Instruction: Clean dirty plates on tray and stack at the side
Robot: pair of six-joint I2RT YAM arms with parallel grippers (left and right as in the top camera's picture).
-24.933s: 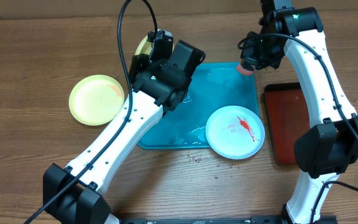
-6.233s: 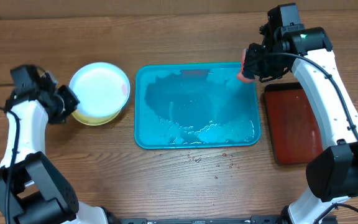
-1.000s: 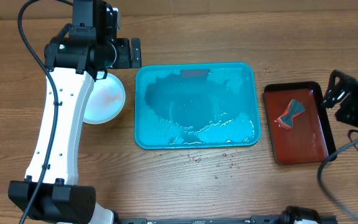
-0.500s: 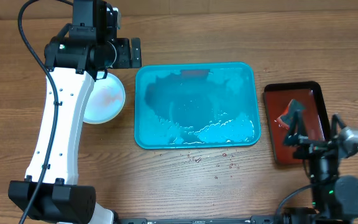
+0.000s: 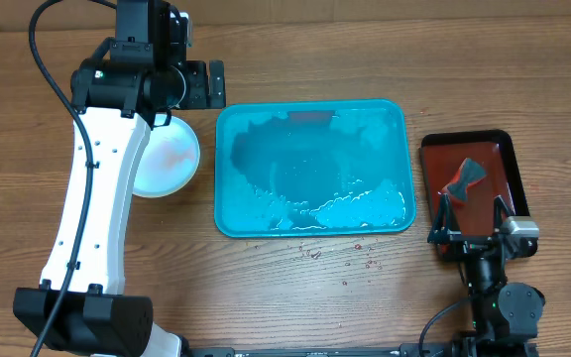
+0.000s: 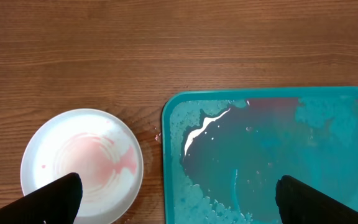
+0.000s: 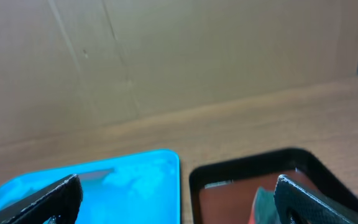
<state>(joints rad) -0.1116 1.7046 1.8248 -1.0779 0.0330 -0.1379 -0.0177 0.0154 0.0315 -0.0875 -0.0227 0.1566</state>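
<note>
The turquoise tray (image 5: 310,213) lies mid-table, wet and foamy, with no plate on it; it also shows in the left wrist view (image 6: 272,124) and the right wrist view (image 7: 123,180). Left of it sits a pale plate (image 5: 174,159) with a faint pink smear (image 6: 82,165), partly hidden by my left arm. My left gripper (image 5: 194,85) hangs open high above the gap between plate and tray. My right gripper (image 5: 474,220) stands open and raised at the front right, holding nothing.
A dark red tray (image 5: 494,169) right of the turquoise one holds a grey-and-red sponge (image 5: 464,178), seen too in the right wrist view (image 7: 263,202). Small drops (image 5: 310,254) dot the wood in front of the tray. A cardboard wall (image 7: 166,56) stands behind the table.
My right arm has swung from the turquoise tray's far right corner to over the front part of the red tray. The left gripper has turned, and the plate has gone from the turquoise tray to its left; the trays have not moved.
</note>
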